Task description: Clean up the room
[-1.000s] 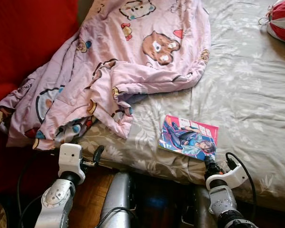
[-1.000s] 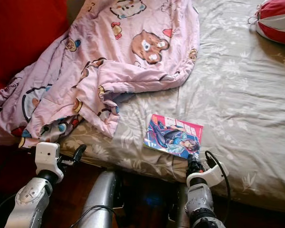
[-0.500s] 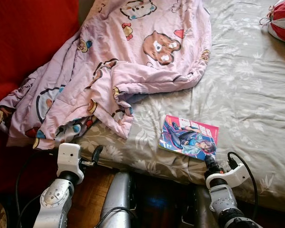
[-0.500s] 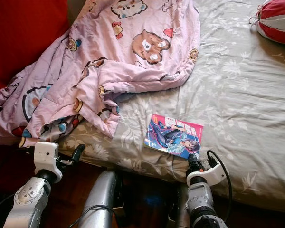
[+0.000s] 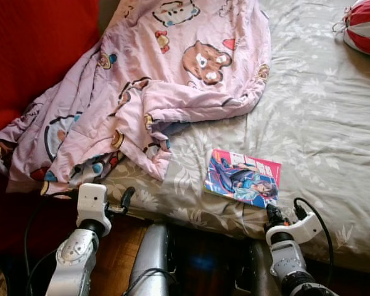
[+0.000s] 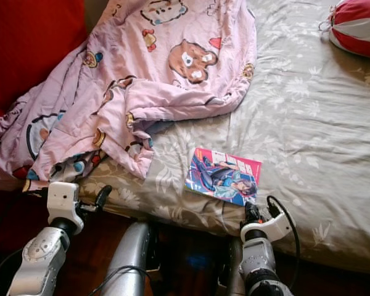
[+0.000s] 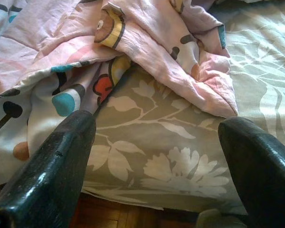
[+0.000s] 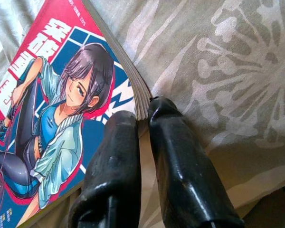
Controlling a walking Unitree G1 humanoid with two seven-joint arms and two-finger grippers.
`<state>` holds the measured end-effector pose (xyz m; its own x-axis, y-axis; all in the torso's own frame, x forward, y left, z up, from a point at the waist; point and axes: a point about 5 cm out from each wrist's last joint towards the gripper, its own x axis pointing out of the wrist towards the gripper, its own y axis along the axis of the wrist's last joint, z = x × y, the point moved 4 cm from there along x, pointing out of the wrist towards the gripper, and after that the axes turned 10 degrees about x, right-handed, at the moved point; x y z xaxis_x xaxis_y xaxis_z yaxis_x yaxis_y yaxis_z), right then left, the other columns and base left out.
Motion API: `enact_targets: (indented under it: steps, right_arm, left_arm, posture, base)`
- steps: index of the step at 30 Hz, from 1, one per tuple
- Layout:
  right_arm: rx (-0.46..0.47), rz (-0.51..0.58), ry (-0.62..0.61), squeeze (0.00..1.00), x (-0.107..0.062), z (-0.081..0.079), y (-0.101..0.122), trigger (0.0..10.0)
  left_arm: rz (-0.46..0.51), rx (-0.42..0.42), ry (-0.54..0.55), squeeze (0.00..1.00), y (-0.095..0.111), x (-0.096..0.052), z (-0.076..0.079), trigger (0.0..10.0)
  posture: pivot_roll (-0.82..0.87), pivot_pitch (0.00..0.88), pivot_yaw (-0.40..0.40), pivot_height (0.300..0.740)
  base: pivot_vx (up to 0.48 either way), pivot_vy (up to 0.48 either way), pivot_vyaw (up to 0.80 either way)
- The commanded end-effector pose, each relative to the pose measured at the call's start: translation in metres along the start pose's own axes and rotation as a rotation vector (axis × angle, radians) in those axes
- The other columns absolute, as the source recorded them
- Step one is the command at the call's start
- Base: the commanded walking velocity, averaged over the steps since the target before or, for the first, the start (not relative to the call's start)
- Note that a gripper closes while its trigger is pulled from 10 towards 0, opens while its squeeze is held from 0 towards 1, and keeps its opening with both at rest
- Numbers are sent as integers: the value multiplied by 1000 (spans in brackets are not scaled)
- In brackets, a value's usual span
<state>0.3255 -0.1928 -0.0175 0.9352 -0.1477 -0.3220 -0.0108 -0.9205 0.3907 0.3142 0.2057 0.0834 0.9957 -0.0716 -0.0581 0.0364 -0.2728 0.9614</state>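
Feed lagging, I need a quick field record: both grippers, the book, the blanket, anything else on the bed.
right gripper: fingers slightly open at the book's corner
book: flat on the grey floral bed sheet, near its front edge
left gripper: fingers open, facing the blanket's hem
pink cartoon blanket: crumpled, hanging off the bed's left side
red-and-white cushion: far right corner

Soft daylight lit the head views evenly, brightest on the grey floral sheet [image 5: 320, 117] at upper right, with no glare. The floor strip along the bottom lay in deep shadow, and the red surface [image 5: 31, 55] at upper left was dim. Both head views were sharp. In the wrist views the black fingers [image 7: 52, 175] loomed large and slightly soft; the cloth behind stayed clear.
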Motion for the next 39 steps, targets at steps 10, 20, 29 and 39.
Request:
enact_targets:
  steps: [10,20,29,39]
  right_arm:
    - [-287,91,178,0,-1,-36,-2,0]
    - [-621,189,282,0,-16,-48,8,10000]
    - [-714,338,290,0,-15,-68,43,10000]
    - [-777,344,355,0,-12,-92,40,10000]
  left_arm:
    - [-26,-18,21,0,-13,11,5,10000]
    - [-5,-65,40,0,-10,33,14,10000]
    - [2,-87,63,0,-6,47,14,10000]
    - [-49,-73,80,0,-24,44,7,10000]
  posture:
    - [166,226,49,600]
    - [70,157,8,600]
    - [35,106,-17,623]
    - [34,88,-15,683]
  base:
    - [0,0,0]
    - [0,0,0]
    - [0,0,0]
    - [0,0,0]
